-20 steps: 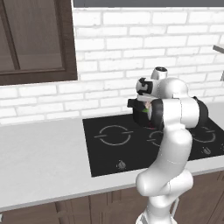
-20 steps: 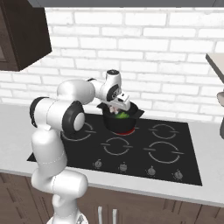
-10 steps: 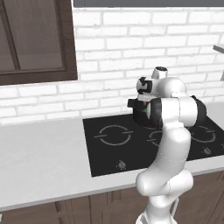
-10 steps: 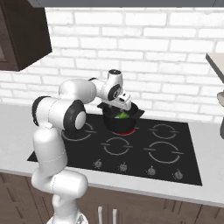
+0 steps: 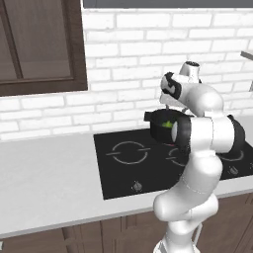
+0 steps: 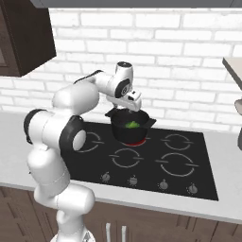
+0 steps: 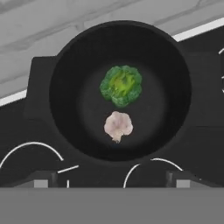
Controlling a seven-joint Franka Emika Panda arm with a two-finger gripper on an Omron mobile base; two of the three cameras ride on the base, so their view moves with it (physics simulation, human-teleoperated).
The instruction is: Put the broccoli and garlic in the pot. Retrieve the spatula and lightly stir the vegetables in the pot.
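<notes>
Gripper (image 7: pixel 112 178) jaws stand spread and empty directly above the pot (image 7: pixel 61 65), the two dark finger tips (image 7: pixel 40 179) rising wide apart at the lower edge of the hand view with nothing between them; this released posture is consistent with a drop just completed from above, so that the load falls inside the rim rather than beside it. Reading the hand view from left to right: a short side handle of the pot projects at the left, the round black wall follows, and on the bare floor near the centre lie the broccoli (image 7: pixel 121 85) and, just beside it and nearer the finger tips, the garlic (image 7: pixel 118 125), close together but seemingly not touching. Both vegetables thus rest inside the pot, which suggests that the first part of the task is done; the spatula remains to be fetched. In the left base view the pot (image 5: pixel 159 129) stands on the black cooktop (image 5: pixel 118 168) in front of the white brick wall, partly hidden by the arm, with the green floret (image 5: pixel 167 124) showing inside it. In the right base view the pot (image 6: pixel 124 133) sits on a rear burning ring that glows red at its base, and the gripper (image 6: pixel 129 105) hangs just over it. Compared with the pictures from one second earlier, the pot keeps its place while the arm has moved, the gripper rising clear of the pot; the jaws, narrower then by judgement, have since widened.
</notes>
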